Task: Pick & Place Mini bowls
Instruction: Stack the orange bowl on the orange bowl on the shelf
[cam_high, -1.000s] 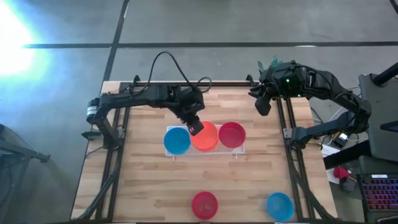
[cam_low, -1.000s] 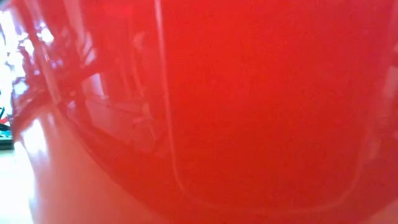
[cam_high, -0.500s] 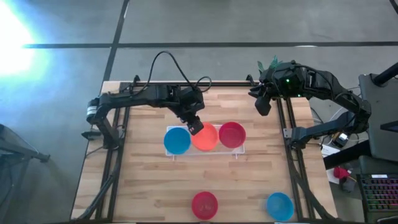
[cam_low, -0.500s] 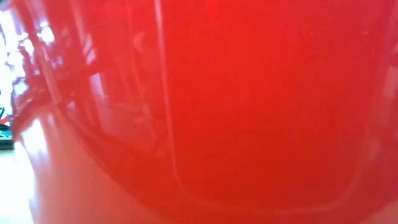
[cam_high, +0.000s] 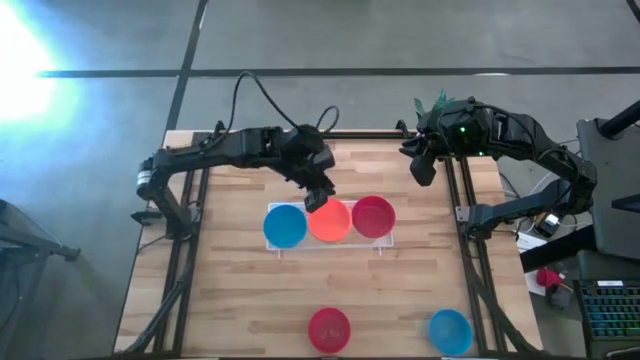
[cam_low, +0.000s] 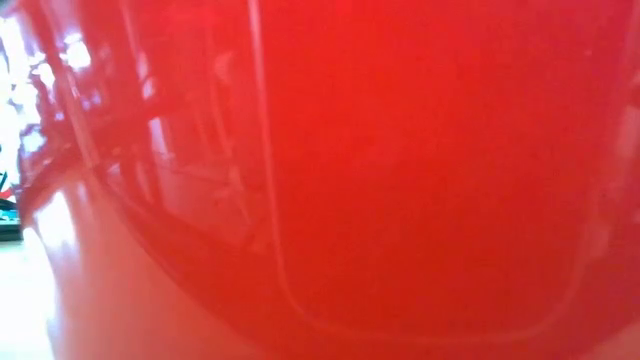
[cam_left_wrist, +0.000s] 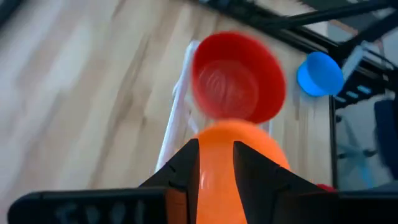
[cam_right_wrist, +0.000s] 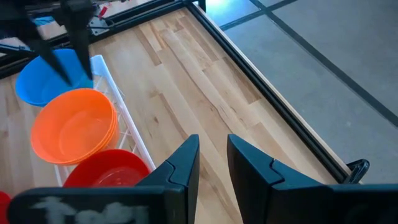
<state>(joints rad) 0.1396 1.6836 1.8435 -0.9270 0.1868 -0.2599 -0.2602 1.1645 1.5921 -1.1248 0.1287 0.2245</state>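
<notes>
We see three mini bowls sitting in a row on the white tray (cam_high: 385, 241) near the middle of the wooden table (cam_high: 230, 290): a blue bowl (cam_high: 285, 226) on the left, an orange bowl (cam_high: 329, 221) in the middle and a red bowl (cam_high: 373, 216) on the right, each touching or nearly touching its neighbour. The left gripper (cam_high: 320, 195) hangs over the far edge of the orange bowl; in its wrist view the two dark fingers (cam_left_wrist: 185, 169) stand slightly apart with only the orange bowl showing through the gap, nothing held. Two more bowls lie apart from the tray at the near edge of the table: a second red bowl (cam_high: 329, 328) near the centre and a second blue bowl (cam_high: 450, 331) toward the right. The low view is filled by a shiny red surface, too close to make out. The right gripper (cam_high: 422, 165) waits at the far right corner, its fingers (cam_right_wrist: 181, 163) parted and empty. We can read no labels or writing on anything.
</notes>
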